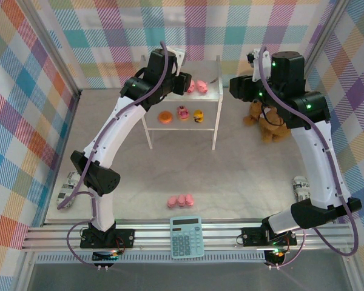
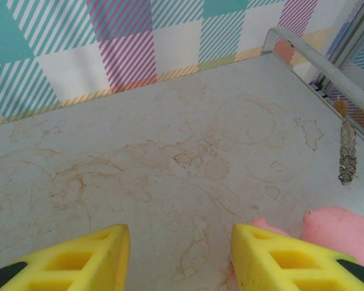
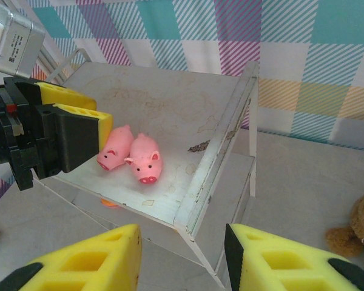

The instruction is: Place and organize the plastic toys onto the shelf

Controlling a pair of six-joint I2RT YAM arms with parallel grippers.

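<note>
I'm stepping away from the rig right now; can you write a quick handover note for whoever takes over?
Left gripper: open, empty, over the shelf top, beside two pigs.
Right gripper: open, empty, hovering beside the shelf.
Done: two pigs on top; ring, cupcake and duck on the lower board.
Left: three pigs on the table near the calculator.

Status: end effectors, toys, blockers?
Left end effector open, empty, over shelf top. Right end effector open, empty, beside shelf. Two pigs on top, three pigs on table. Plush bear right of shelf.
</note>
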